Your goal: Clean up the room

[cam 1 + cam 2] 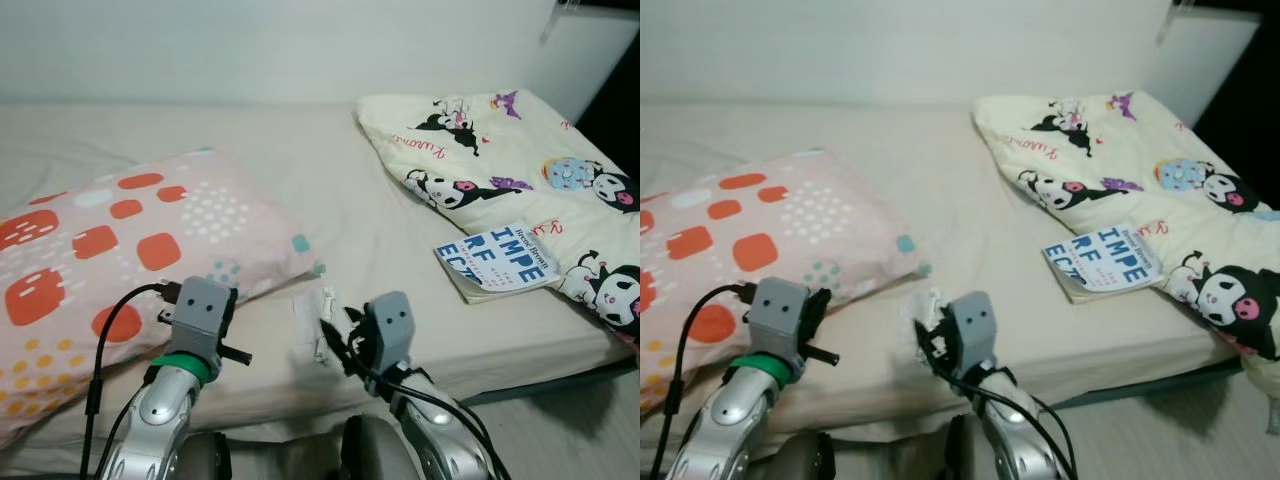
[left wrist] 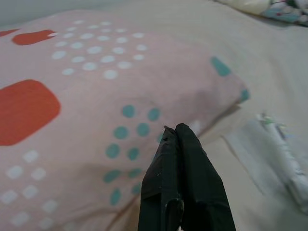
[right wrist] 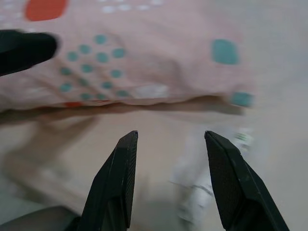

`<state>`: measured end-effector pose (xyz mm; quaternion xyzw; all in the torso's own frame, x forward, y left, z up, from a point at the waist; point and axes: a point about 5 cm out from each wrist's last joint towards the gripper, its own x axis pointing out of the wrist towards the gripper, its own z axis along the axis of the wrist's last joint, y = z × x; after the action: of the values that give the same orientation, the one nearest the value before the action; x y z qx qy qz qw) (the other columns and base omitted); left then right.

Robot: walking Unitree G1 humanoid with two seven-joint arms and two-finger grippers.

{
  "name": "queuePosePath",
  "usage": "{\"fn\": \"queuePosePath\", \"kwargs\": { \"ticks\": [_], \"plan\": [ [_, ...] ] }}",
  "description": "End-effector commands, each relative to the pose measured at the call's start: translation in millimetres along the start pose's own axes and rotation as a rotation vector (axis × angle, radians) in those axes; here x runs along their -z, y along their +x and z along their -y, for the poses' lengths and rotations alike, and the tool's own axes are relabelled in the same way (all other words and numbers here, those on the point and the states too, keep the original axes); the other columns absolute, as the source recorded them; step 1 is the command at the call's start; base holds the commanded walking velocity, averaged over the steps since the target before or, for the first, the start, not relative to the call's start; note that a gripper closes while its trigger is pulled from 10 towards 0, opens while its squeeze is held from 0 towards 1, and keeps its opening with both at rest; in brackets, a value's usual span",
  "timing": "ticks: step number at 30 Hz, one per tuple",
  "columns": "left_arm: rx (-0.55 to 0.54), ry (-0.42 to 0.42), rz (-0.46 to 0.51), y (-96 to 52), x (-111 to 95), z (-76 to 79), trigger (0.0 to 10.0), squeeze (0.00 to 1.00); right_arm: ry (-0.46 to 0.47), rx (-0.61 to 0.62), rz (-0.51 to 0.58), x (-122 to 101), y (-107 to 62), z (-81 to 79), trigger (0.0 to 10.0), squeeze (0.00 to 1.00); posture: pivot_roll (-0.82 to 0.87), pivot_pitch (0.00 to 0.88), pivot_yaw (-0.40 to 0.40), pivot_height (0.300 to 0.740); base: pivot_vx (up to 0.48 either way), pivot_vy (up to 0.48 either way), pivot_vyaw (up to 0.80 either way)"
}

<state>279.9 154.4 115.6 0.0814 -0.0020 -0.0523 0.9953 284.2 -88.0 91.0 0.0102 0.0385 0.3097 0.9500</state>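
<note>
**Small white wrapper on the bed edge to be picked first**

A crumpled white wrapper or packet is seen on the beige bed sheet, near the front edge of the bed, just beside the lower corner of the patterned pillow and directly ahead of the right gripper. Its exact make cannot be told; faint green print is visible on it in the left wrist view.

The right gripper is held with its two black fingers spread well apart and nothing between them, the wrapper lying just beyond the tips. The left gripper is held closed, fingers pressed together and empty, pointing at the pillow's corner.

The wrapper is judged to be very light, thin and limp, likely crinkly and somewhat slippery; it should crush without harm. It is best pinched across its bunched, raised middle rather than at a flat edge, since flat film on soft bedding may be pushed down or the sheet caught with it.

Further along the bed, a paperback book lies by a cartoon-print quilt; both are stiffer or bulkier matters.
</note>
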Motion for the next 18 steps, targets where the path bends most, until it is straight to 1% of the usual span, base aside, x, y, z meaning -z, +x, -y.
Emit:
{"fn": "queuePosePath", "kwargs": {
  "ticks": [1,2,3,6,9,10,11,12,13,14,16,18],
  "plan": [
    [-0.017,0.01,0.002,-1.0,-2.0,-3.1,10.0,0.0,0.02,-0.039,-0.016,2.0,1.2,-5.2,10.0,0.0,0.04,0.111,-0.023,0.602,0.0,0.0,0.0],
    [-0.017,0.01,0.002,-1.0,-2.0,-3.1,10.0,0.0,0.02,-0.039,-0.016,2.0,1.2,-5.2,10.0,0.0,0.04,0.111,-0.023,0.602,0.0,0.0,0.0],
    [-0.035,0.012,0.004,-2.6,-3.3,-6.7,10.0,0.0,0.0,-0.025,-0.045,4.9,7.7,-7.5,10.0,0.0,0.04,0.125,-0.032,0.602,0.0,0.0,0.0],
    [-0.056,0.014,0.014,-3.9,-6.8,-11.9,10.0,0.0,-0.019,0.018,-0.073,8.9,14.9,-6.7,10.0,0.0,0.05,0.131,-0.033,0.602,0.0,0.0,0.0],
    [-0.065,0.014,0.021,-3.9,-8.8,-14.6,10.0,0.0,-0.028,0.033,-0.084,10.5,17.2,-5.8,10.0,0.0,0.05,0.131,-0.033,0.602,0.0,0.0,0.0],
    [-0.076,0.028,0.043,-2.6,-16.5,-21.7,10.0,0.0,-0.042,0.094,-0.113,14.5,20.9,-0.5,10.0,0.42,0.06,0.166,-0.032,0.602,0.0,0.0,0.0],
    [-0.076,0.028,0.043,-2.6,-16.5,-21.7,10.0,0.0,-0.042,0.094,-0.113,14.5,20.9,-0.5,10.0,0.42,0.06,0.166,-0.032,0.602,0.0,0.0,0.0],
    [-0.086,0.04,0.063,-1.3,-24.1,-28.4,10.0,0.0,-0.028,0.141,-0.131,17.3,24.2,3.7,10.0,0.72,0.06,0.176,-0.032,0.602,0.0,0.0,0.0],
    [-0.089,0.053,0.092,0.6,-35.4,-36.2,10.0,0.0,-0.021,0.203,-0.163,20.8,27.9,9.1,10.0,1.0,0.07,0.209,-0.029,0.602,0.0,0.0,0.0],
    [-0.083,0.067,0.118,1.9,-45.6,-41.8,10.0,0.0,0.0,0.246,-0.185,23.3,30.8,12.3,10.0,1.0,0.07,0.22,-0.028,0.602,0.0,0.0,0.0],
    [-0.047,0.099,0.161,3.4,-62.9,-47.6,10.0,0.0,0.033,0.3,-0.221,26.9,35.6,15.9,10.0,1.0,0.09,0.24,-0.026,0.602,0.0,0.0,0.0],
    [-0.038,0.106,0.169,3.4,-66.3,-48.3,10.0,0.0,0.039,0.31,-0.228,27.5,36.6,16.2,10.0,1.0,0.09,0.24,-0.026,0.602,0.0,0.0,0.0]
  ]
}}
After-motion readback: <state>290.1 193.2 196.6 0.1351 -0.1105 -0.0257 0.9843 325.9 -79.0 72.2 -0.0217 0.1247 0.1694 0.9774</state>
